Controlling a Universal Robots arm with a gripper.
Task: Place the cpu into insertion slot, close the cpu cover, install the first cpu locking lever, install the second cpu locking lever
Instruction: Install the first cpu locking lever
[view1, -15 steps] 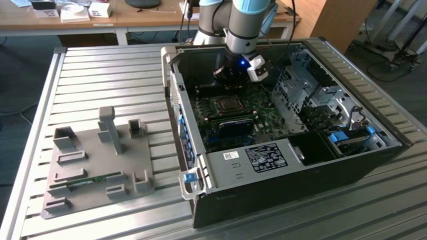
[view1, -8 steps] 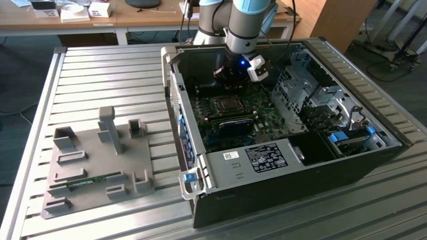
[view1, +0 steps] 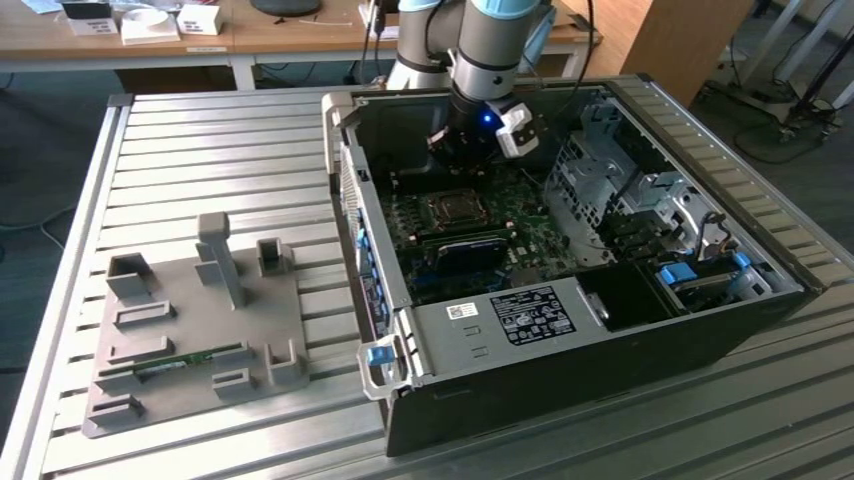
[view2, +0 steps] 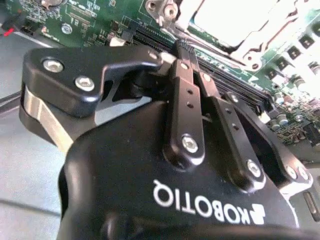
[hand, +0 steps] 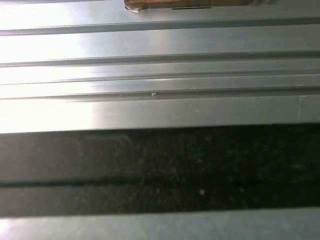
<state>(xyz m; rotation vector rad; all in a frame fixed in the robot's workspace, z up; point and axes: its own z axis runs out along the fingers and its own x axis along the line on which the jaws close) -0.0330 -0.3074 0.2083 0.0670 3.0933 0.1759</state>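
Observation:
The black computer case (view1: 574, 350) lies open on the ribbed metal table, with the green motherboard (view1: 514, 225) inside. The insertion slot (view1: 451, 210) is a long, narrow memory slot beside the square socket with a metal rim near the board's middle. My gripper (view1: 458, 165) hangs just behind the insertion slot, close above the board. In the second wrist view my gripper (view2: 181, 47) has its black fingers (view2: 187, 95) pressed together with nothing visible between them, the tips just short of the socket. The cpu cover (view2: 255, 50) lies as a metal frame around a bright flat surface, seemingly the cpu (view2: 227, 17).
A grey fixture plate (view1: 187, 330) with upright holders and a memory stick (view1: 174, 362) sits on the table at the exterior view's left. Metal drive cages (view1: 627, 190) fill the case's right side. The first wrist view shows table ribs (hand: 160, 60) and a dark band (hand: 160, 170).

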